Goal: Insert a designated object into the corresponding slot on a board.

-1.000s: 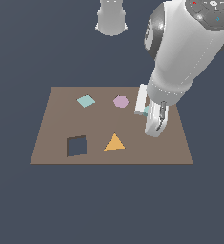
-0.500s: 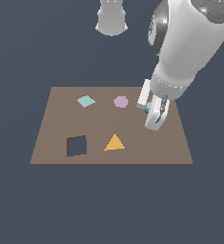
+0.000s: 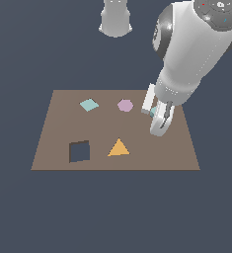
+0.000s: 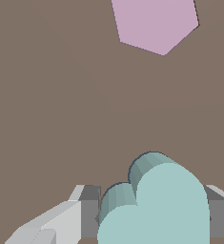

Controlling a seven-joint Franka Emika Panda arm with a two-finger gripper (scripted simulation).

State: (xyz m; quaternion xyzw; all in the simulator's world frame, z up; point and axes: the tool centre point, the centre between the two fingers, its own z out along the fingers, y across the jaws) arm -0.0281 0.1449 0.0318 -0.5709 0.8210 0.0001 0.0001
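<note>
The pale teal heart sits between my gripper's two grey fingers, which are closed against its sides. In the exterior view only a sliver of the heart shows behind the gripper, over the brown board's right part in that view. The heart-shaped slot is hidden but for a thin dark rim in the wrist view. The wrist view shows bare board around the heart.
On the board lie a flat teal diamond, a pink hexagon that also shows in the wrist view, and an orange triangle. A dark square hole is near the board's front. A grey robot base stands behind.
The gripper has moved up a little over the board's right part, fingers still closed on the heart. Nothing else on the board moved.
</note>
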